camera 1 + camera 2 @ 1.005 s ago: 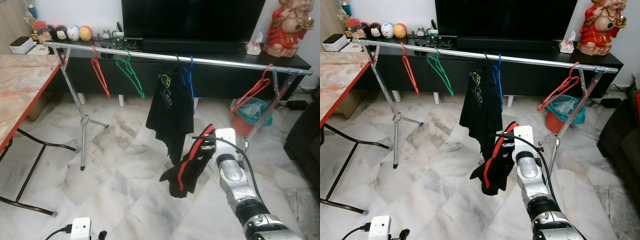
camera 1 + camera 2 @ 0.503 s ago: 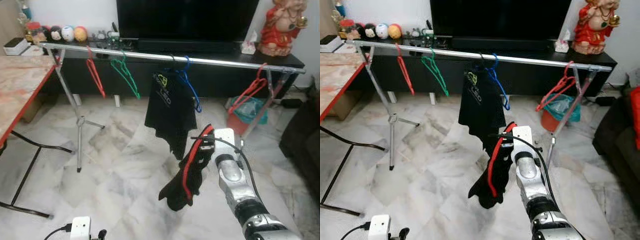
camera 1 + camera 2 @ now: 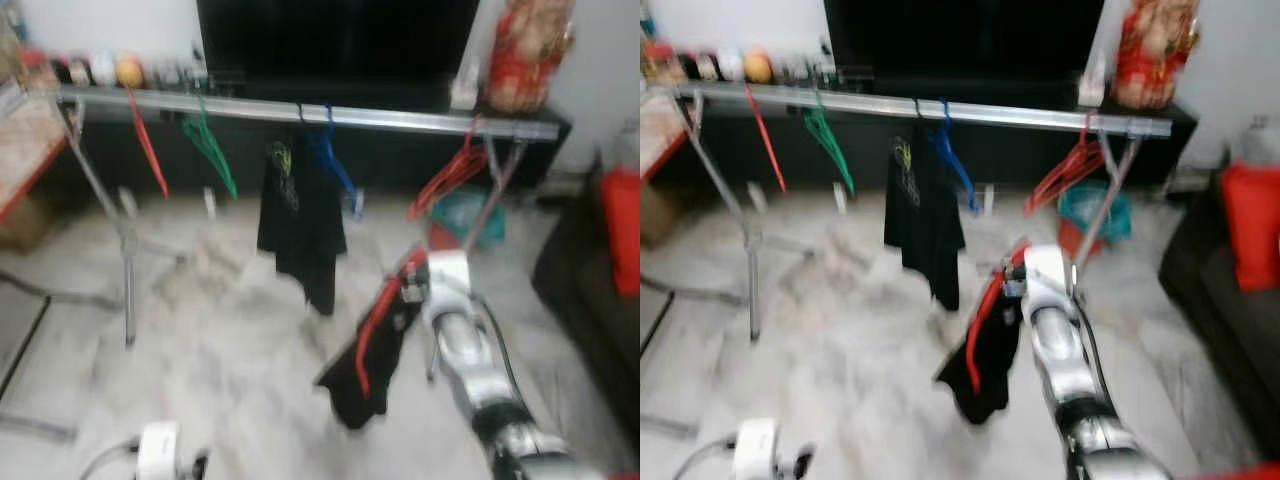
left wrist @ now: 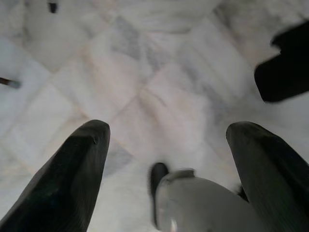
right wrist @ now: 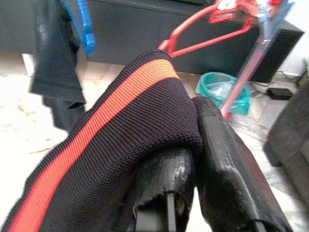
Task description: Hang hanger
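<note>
Left eye view is pretty blurry, but the right gripper [image 3: 408,288] sits center-right of the frame clamped on a black garment with a red stripe [image 3: 372,345] that dangles below it, under the silver clothes rail [image 3: 300,112] across the upper part, which carries a red hanger [image 3: 146,148] and green hanger [image 3: 208,150] at upper left, a black shirt [image 3: 295,215] and blue hanger [image 3: 335,170] mid-frame, and another red hanger [image 3: 450,180] at upper right. Left wrist view has the left gripper [image 4: 169,159] with its fingers [image 4: 67,179] spread wide apart over marble floor [image 4: 145,87], holding nothing. Right wrist view shows the black fingers [image 5: 227,164] pinched shut on the striped knit right in the middle, with the red hanger on the rail at the top right.
</note>
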Motion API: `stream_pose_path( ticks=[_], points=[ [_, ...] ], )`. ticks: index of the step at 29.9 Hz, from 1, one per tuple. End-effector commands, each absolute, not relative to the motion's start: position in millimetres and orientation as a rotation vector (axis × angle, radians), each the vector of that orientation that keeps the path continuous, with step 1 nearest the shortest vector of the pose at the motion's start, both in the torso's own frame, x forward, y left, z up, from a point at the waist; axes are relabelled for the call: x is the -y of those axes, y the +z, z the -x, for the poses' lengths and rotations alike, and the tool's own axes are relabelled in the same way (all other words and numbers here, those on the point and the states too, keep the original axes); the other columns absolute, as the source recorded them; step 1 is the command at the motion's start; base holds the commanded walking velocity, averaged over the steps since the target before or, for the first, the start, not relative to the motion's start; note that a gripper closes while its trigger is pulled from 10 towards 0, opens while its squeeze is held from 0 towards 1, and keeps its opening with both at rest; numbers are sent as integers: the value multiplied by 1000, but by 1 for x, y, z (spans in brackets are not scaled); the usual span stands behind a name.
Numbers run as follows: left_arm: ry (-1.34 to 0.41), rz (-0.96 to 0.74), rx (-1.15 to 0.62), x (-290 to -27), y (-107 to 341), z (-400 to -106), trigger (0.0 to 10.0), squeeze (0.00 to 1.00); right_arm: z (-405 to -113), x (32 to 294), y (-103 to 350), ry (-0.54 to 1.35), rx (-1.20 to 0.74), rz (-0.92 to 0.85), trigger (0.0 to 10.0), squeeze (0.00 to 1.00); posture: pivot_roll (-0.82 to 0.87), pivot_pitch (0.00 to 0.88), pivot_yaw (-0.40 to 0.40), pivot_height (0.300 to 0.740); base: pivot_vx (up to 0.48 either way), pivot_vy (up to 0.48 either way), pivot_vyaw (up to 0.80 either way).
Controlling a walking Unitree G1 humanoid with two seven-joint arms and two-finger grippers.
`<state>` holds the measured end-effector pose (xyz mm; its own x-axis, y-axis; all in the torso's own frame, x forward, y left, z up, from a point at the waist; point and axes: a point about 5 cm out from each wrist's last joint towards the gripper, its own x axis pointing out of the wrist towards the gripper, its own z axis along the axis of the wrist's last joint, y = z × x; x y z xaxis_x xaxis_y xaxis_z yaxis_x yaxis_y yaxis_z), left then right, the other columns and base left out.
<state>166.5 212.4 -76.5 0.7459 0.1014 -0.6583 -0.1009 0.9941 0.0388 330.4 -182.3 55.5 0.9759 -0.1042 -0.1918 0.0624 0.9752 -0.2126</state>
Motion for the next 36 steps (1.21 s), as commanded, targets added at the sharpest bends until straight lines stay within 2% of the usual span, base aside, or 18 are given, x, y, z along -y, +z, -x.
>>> stream_pose_path(
  ticks=[1,8,12,15,19,24,28,36],
  points=[
    [123,-41,-651,-223,-67,-176,10000,0,-338,174,68,-66,-150,191,10000,0,51,0,-53,740,0,0,0],
    [151,-65,-581,-235,-57,-186,10000,0,-325,179,43,-56,-263,214,10000,0,53,0,-59,740,0,0,0],
    [146,-59,-621,-235,-61,-180,10000,0,-304,192,14,-105,-405,200,10000,0,57,0,-62,740,0,0,0],
    [151,-56,-654,-233,-66,-174,10000,0,-274,208,-17,-181,-579,124,10000,0,43,0,-60,740,0,0,0],
    [142,-55,-651,-230,-66,-174,10000,0,-247,217,-39,-198,-694,114,10000,0,38,0,-57,740,0,0,0],
    [142,-45,-626,-229,-64,-178,10000,0,-241,218,-42,-198,-705,108,10000,0,45,0,-58,740,0,0,0],
    [142,-34,-591,-228,-59,-186,10000,0,-244,206,-42,-163,-666,50,10000,0,29,0,-51,740,0,0,0],
    [150,-32,-548,-225,-53,-196,10000,0,-241,198,-46,-134,-694,50,10000,0,42,0,-56,740,0,0,0]
  ],
)
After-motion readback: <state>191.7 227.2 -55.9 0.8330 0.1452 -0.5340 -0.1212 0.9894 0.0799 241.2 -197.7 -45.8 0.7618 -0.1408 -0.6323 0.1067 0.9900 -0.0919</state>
